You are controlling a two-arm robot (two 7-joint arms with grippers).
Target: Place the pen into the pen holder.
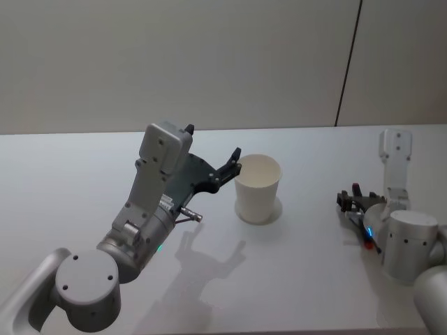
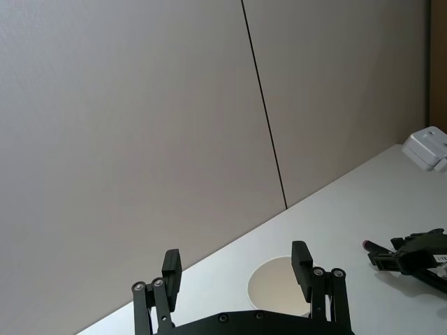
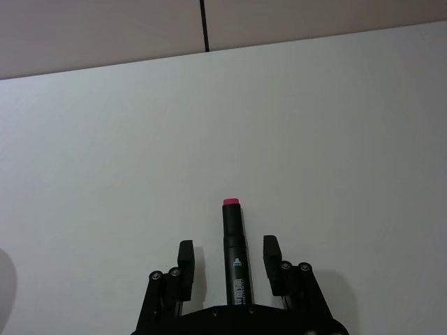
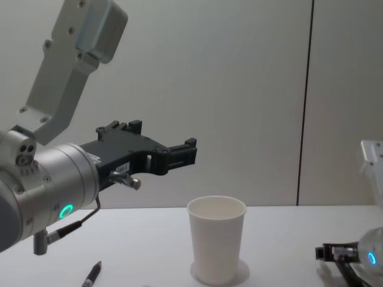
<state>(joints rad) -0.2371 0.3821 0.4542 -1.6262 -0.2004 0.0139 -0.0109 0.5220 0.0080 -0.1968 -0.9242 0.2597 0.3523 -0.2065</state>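
Your left end effector (image 4: 190, 150) hangs raised above the white counter (image 1: 77, 174). It sits up and to the left of the plain white tapered paper cup with the rolled rim (image 4: 216, 242). Its two black fingers (image 2: 171, 271) are spread wide with nothing between them. In the head view their tips sit just beside the cup's rim, and from there you cannot tell whether they touch it. The cup stands upright near the middle of the counter. Its mouth faces up, and the left wrist view shows pale inner wall with nothing sticking out of it.

Your right end effector (image 3: 228, 252) is low at the counter on the right, well apart from the cup. Its fingers are parted on either side of the black marker pen with the pink end (image 3: 231, 218). A visible gap shows on each side, so it has no grip on the pen. The pen's pink end pokes out past the fingertips.

In the chest view a second slim dark pen (image 4: 93, 276) lies on the counter beneath the left arm.
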